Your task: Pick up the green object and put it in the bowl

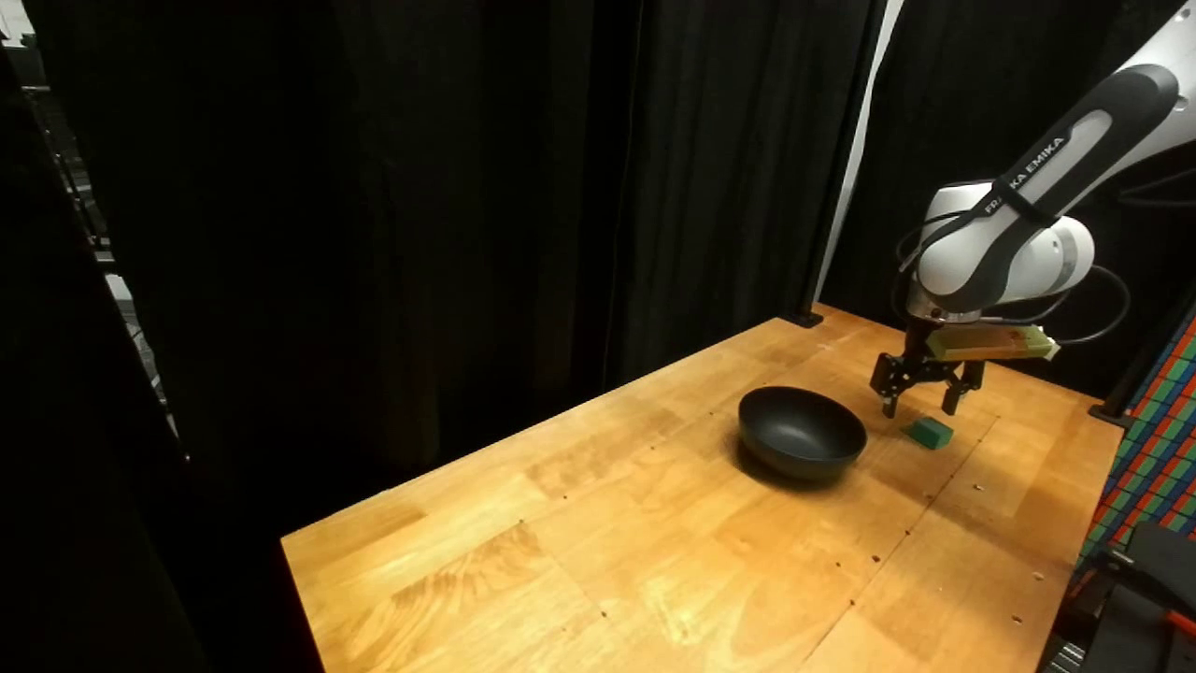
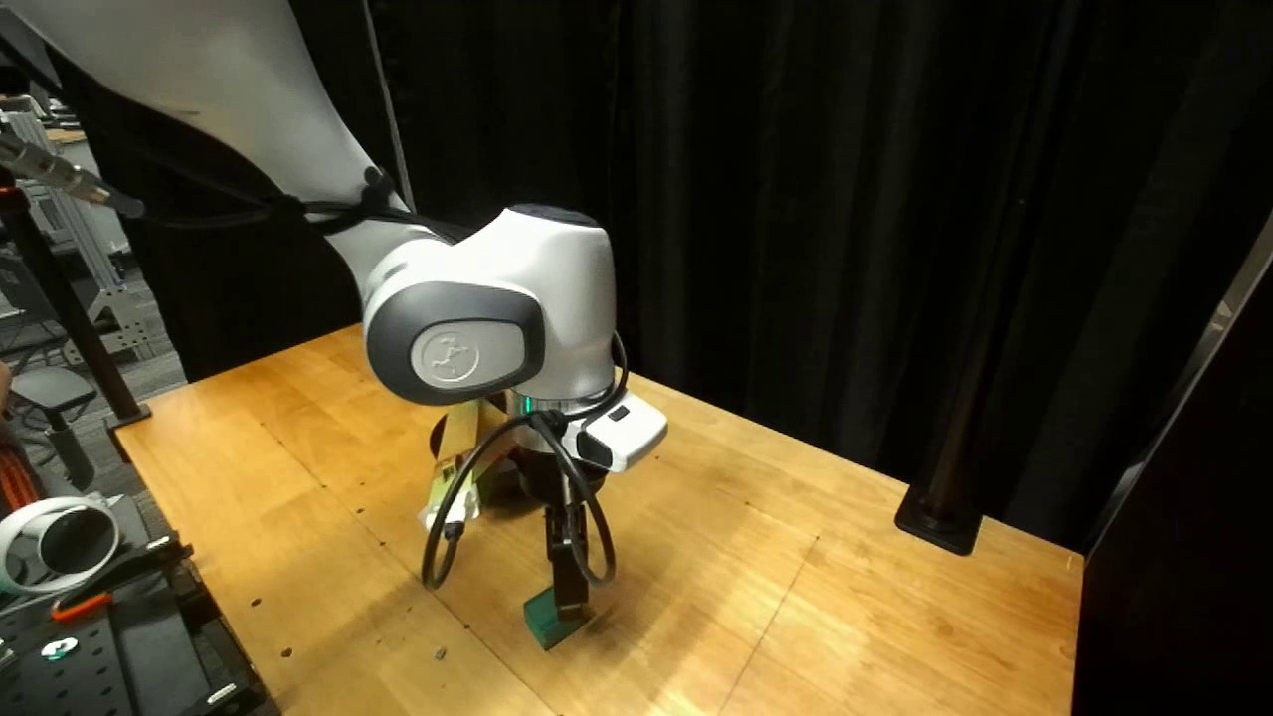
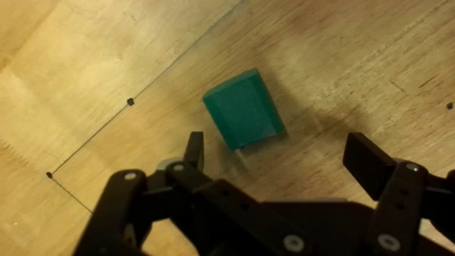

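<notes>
The green block [image 1: 931, 432] lies on the wooden table, to the right of the black bowl [image 1: 802, 436] in an exterior view. The block also shows in an exterior view [image 2: 543, 621], partly covered by a finger. In the wrist view the block [image 3: 245, 108] sits a little beyond the fingertips, closer to the left finger. My gripper [image 1: 920, 408] points down above the block, its fingers apart with nothing between them. The open fingers also show in the wrist view [image 3: 274, 147]. In an exterior view the arm hides most of the bowl.
The wooden table [image 1: 598, 542] bears the bowl and block. Black posts stand at its edges [image 2: 940, 517], with black curtains behind. A black cart [image 2: 119, 646] with a white cup-like thing [image 2: 60, 547] stands beside the table. A cable [image 2: 438, 557] loops beside the gripper.
</notes>
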{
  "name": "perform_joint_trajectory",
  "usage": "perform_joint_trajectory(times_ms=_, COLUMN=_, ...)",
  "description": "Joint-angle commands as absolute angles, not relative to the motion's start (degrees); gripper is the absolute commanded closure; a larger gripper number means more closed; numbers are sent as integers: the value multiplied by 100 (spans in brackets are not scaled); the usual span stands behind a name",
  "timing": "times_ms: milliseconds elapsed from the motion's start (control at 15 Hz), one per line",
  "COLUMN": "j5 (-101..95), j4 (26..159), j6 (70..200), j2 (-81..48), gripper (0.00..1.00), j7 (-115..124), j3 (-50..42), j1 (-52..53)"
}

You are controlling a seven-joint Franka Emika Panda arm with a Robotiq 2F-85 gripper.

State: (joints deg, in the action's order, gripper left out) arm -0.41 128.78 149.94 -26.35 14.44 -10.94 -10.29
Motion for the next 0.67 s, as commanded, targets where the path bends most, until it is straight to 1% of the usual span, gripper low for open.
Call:
perform_joint_trajectory(times_ms=0, j5=262, j4=12611, j6=14710, j2=-2847, gripper=0, j7=1051, j3=-1034, j1=-1198)
perform_joint_trajectory(times_ms=200, j5=322, j4=12589, j6=14614, j2=-2927, gripper=0, j7=933, j3=-1063, j1=-1250)
perform_joint_trajectory(times_ms=267, j5=368, j4=12594, j6=14613, j2=-2932, gripper=25, j7=901, j3=-1044, j1=-1285)
perform_joint_trajectory(times_ms=333, j5=370, j4=12612, j6=14632, j2=-2925, gripper=26, j7=891, j3=-1051, j1=-1292)
perform_joint_trajectory(times_ms=467, j5=431, j4=12656, j6=14667, j2=-2882, gripper=42, j7=839, j3=-1022, j1=-1331)
perform_joint_trajectory(times_ms=533, j5=449, j4=12682, j6=14695, j2=-2868, gripper=51, j7=838, j3=-1027, j1=-1331)
perform_joint_trajectory(times_ms=600, j5=491, j4=12700, j6=14706, j2=-2860, gripper=58, j7=818, j3=-1020, j1=-1343)
